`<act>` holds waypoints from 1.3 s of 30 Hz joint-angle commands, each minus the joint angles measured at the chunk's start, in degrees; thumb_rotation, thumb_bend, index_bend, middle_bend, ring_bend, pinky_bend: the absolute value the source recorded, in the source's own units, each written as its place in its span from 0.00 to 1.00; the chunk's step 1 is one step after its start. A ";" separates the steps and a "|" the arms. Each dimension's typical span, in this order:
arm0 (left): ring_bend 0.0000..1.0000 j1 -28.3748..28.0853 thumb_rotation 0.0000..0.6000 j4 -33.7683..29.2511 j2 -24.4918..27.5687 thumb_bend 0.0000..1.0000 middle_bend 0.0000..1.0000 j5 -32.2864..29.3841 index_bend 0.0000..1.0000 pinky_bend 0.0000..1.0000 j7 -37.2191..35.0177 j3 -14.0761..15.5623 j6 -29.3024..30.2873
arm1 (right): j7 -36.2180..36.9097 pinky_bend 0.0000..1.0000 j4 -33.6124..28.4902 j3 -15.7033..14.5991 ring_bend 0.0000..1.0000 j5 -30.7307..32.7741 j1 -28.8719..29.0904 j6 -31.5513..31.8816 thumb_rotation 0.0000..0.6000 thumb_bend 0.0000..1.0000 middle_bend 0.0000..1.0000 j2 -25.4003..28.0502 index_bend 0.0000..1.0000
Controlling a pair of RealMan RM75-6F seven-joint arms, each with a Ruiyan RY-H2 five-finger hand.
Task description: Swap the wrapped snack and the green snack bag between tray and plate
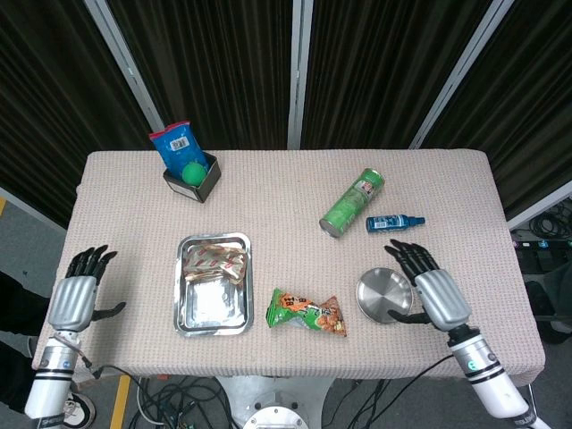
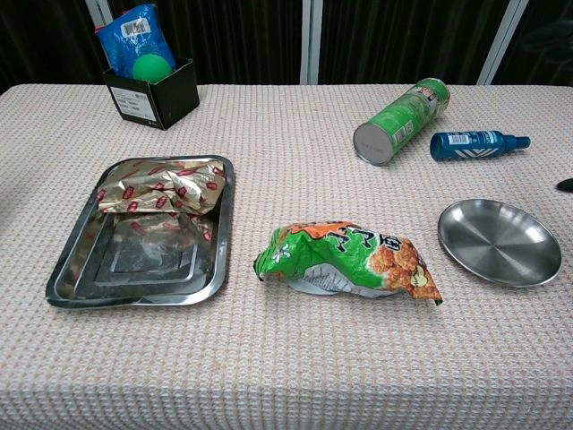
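Note:
The gold-and-red wrapped snack (image 1: 214, 261) (image 2: 161, 187) lies in the far end of the steel tray (image 1: 212, 310) (image 2: 130, 285). On the cloth between tray and plate lies the green snack bag (image 1: 307, 313) (image 2: 346, 260). The round steel plate (image 1: 379, 296) (image 2: 498, 242) holds nothing. My left hand (image 1: 75, 299) hovers open over the table's left part, far from the tray. My right hand (image 1: 432, 291) is open with fingers spread, right beside the plate's right rim; only a dark fingertip (image 2: 564, 184) of it shows in the chest view.
A green chip can (image 1: 352, 203) (image 2: 399, 121) lies on its side behind the plate, a blue bottle (image 1: 394, 222) (image 2: 478, 142) next to it. A black box (image 1: 192, 177) (image 2: 152, 88) with a green ball and a blue packet stands at the back left.

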 commanded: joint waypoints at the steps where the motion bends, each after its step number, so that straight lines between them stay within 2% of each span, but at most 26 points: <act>1: 0.00 2.90 1.00 2.85 1.13 0.12 0.06 2.44 0.13 0.07 -4.27 1.51 1.88 | -9.21 0.00 -4.06 -0.04 0.00 4.18 4.82 -6.84 1.00 0.00 0.02 -6.04 0.00; 7: 0.00 4.67 1.00 4.59 2.23 0.12 0.06 3.52 0.13 0.07 -7.87 1.13 2.36 | -20.70 0.00 -4.40 0.44 0.00 13.49 8.28 -10.82 1.00 0.00 0.04 -15.49 0.00; 11: 0.00 5.65 1.00 5.66 2.66 0.12 0.06 4.20 0.13 0.07 -9.16 1.00 2.46 | -25.96 0.00 -0.80 0.84 0.00 18.54 10.16 -10.95 1.00 0.00 0.05 -22.72 0.00; 15: 0.00 6.45 1.00 6.57 2.95 0.12 0.06 4.54 0.13 0.07 -10.34 0.82 2.27 | -27.98 0.07 2.88 1.43 0.00 21.27 11.19 -9.88 1.00 0.01 0.09 -28.23 0.00; 18: 0.00 6.92 1.00 7.39 3.10 0.12 0.06 4.55 0.13 0.07 -11.10 0.54 1.97 | -30.35 0.16 5.76 1.92 0.05 22.19 11.21 -6.94 1.00 0.04 0.14 -31.89 0.02; 23: 0.00 7.45 1.00 8.17 3.10 0.12 0.06 4.76 0.13 0.07 -12.44 0.11 1.38 | -32.45 0.35 9.11 2.67 0.18 24.27 11.03 -3.91 1.00 0.12 0.25 -35.74 0.15; 25: 0.00 7.63 1.00 8.49 3.08 0.12 0.06 4.89 0.13 0.07 -12.56 -0.11 1.29 | -33.19 0.43 9.83 2.77 0.25 25.26 11.18 -3.72 1.00 0.14 0.32 -36.27 0.24; 30: 0.00 7.99 1.00 8.97 2.87 0.12 0.06 4.86 0.13 0.07 -12.38 -0.62 0.75 | -34.07 0.53 9.94 2.91 0.36 26.94 11.76 -4.13 1.00 0.18 0.39 -36.36 0.40; 37: 0.00 8.33 1.00 9.35 2.62 0.12 0.06 4.82 0.13 0.07 -12.39 -1.23 0.00 | -32.35 0.70 9.66 4.07 0.55 25.76 11.96 -2.67 1.00 0.29 0.58 -35.40 0.66; 39: 0.00 8.38 1.00 9.39 2.58 0.12 0.06 4.95 0.13 0.07 -12.20 -1.38 -0.12 | -31.02 0.73 9.20 4.56 0.57 24.50 11.98 -2.17 1.00 0.31 0.61 -34.41 0.70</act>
